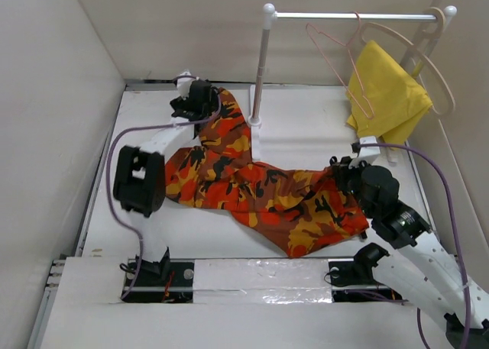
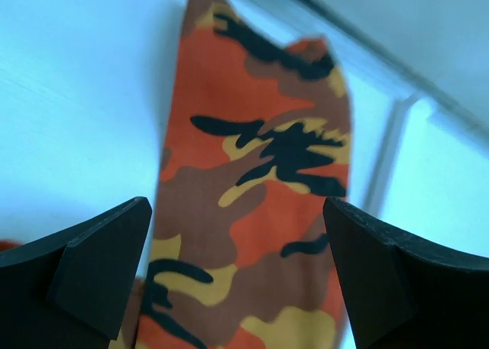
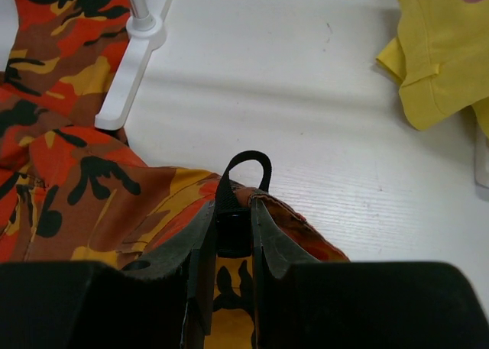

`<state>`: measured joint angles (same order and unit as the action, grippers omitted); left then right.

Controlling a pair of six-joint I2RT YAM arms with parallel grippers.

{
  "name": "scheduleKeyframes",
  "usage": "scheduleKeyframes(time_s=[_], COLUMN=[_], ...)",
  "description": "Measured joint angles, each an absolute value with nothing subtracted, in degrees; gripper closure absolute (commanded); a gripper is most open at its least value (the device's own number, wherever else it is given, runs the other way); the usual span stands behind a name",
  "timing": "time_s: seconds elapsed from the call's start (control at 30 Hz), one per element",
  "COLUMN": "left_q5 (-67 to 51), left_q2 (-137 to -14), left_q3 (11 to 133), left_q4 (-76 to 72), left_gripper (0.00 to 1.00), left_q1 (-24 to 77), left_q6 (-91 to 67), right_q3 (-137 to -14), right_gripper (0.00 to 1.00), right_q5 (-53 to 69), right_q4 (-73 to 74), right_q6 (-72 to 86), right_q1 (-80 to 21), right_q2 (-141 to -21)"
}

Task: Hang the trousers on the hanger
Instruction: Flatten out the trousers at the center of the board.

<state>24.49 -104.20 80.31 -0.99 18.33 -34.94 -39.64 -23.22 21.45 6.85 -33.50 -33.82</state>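
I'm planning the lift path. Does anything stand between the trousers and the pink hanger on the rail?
Yes. The rack's upright post and its foot stand between them: one leg of the trousers lies left of the post, while the hanger hangs right of it. The yellow cloth hangs close beside the hanger.

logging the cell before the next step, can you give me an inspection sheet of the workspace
surface: white table, rack standing on it
job's things: trousers lying across table; pink hanger hanging on rail
clutter: yellow cloth and wooden hanger on same rail
grippers: left gripper open over a trouser leg; right gripper shut on trousers' black loop
cables: purple cables looping off both arms
surroundings: plain walls on three sides
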Motion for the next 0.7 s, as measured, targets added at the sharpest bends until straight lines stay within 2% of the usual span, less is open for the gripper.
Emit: scheduleKeyframes(time_s=[0.23,0.43,0.5,0.53,0.57,0.67,0.7], left_q5=[17.4,14.0,12.9,12.1,11.9,10.0,9.0], left_q2=[-127.9,-132.2,-133.9,-134.7,-135.6,-137.3,-137.6], left_q3=[96.9,104.5,106.8,107.7,108.6,111.3,111.7], left_q4=[6.0,8.7,9.1,9.3,9.4,9.6,9.7], left_gripper=[0.09,0.12,0.2,0.35,0.42,0.54,0.61], left_q1=[13.9,9.1,8.6,8.5,8.6,9.1,9.2], left_q6=[-30.2,-28.5,-28.4,-28.3,-28.0,-27.9,-28.1], right_q3=[-39.4,-38.5,-38.4,-38.4,-38.4,-38.4,-38.4], right_gripper=[1.0,1.0,1.0,1.0,1.0,1.0,1.0], right_q5=[-20.2,-18.2,-17.7,-17.5,-17.3,-16.8,-16.5], right_q4=[19.4,17.8,17.6,17.4,17.3,16.9,16.7], right_q6=[5.2,4.7,4.7,4.7,4.7,4.7,4.7], right_q1=[-33.0,-32.9,-32.7,-32.6,-32.6,-32.6,-32.6], right_q2=[-35.1,-36.0,-36.3,-36.4,-36.4,-36.3,-36.2])
